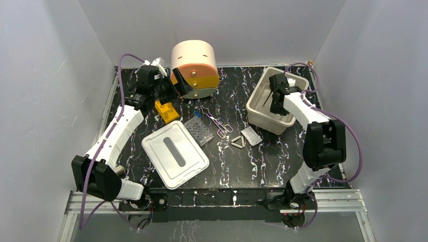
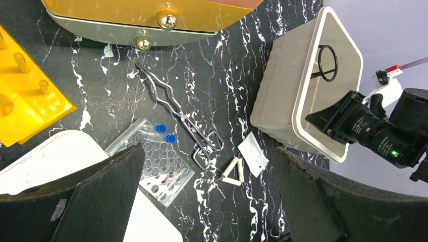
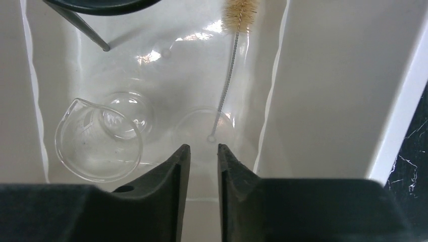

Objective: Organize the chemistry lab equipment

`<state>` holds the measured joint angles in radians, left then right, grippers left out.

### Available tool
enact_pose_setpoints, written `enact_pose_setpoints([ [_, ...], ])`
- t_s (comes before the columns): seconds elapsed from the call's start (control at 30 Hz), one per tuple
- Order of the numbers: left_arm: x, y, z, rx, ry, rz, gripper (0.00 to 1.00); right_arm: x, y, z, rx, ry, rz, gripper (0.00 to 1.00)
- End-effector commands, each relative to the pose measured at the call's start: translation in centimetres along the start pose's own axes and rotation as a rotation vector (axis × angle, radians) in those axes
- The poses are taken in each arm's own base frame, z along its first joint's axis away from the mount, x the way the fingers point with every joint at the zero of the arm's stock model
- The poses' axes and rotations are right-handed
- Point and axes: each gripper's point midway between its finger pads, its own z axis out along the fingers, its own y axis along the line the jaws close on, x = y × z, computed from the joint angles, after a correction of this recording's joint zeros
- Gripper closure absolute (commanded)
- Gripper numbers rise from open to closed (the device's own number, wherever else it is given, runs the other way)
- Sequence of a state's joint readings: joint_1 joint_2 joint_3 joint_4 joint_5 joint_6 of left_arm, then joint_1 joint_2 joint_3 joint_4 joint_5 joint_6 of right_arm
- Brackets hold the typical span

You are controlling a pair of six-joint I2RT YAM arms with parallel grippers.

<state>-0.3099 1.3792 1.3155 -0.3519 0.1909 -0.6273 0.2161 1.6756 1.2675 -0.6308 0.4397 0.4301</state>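
My right gripper [image 3: 203, 148] hangs inside the white bin [image 1: 260, 98]. Its jaws stand a little apart and nothing is between them. Below it lie clear round dishes [image 3: 98, 146], a small brush [image 3: 229, 65] and a black ring on a stem. My left gripper [image 2: 209, 151] is wide open and empty, high above the table by the drawer unit [image 1: 194, 68]. Under it on the black table are the crucible tongs, the clear well plate [image 2: 156, 164], the white triangle [image 2: 234, 171] and a flat slide packet [image 2: 254, 154]. The yellow rack [image 1: 166, 111] sits at the left.
The white lid [image 1: 175, 154] with a grey slot lies at the front left, touching the well plate [image 1: 198, 130]. Two blue caps [image 2: 165, 133] rest at the plate's far edge. White walls enclose the table on three sides.
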Motion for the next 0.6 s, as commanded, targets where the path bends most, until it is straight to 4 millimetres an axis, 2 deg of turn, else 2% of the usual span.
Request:
enact_pose_setpoints([
  [0.0, -0.8, -0.8, -0.9, 0.018, -0.027, 0.027, 0.02, -2.3, 0.2, -1.4, -0.017, -0.067, 0.058, 0.6],
  [0.13, -1.1, -0.8, -1.0, 0.012, -0.036, 0.038, 0.02, -4.9, 0.5, -3.9, -0.058, -0.126, 0.074, 0.46],
  [0.23, -1.4, -0.6, -1.3, -0.004, -0.049, 0.057, 0.02, -7.3, 1.3, -6.5, -0.134, -0.189, 0.068, 0.39],
  [0.33, -1.8, -0.4, -1.7, -0.022, -0.065, 0.076, 0.02, -9.6, 2.3, -9.4, -0.211, -0.268, 0.042, 0.37],
  [0.47, -2.0, 0.1, -1.9, -0.044, -0.075, 0.083, 0.02, -11.1, 5.5, -12.5, -0.33, -0.376, -0.055, 0.35],
  [0.57, -2.3, 0.4, -2.2, -0.074, -0.093, 0.075, 0.02, -10.6, 8.6, -13.9, -0.398, -0.408, -0.145, 0.34],
])
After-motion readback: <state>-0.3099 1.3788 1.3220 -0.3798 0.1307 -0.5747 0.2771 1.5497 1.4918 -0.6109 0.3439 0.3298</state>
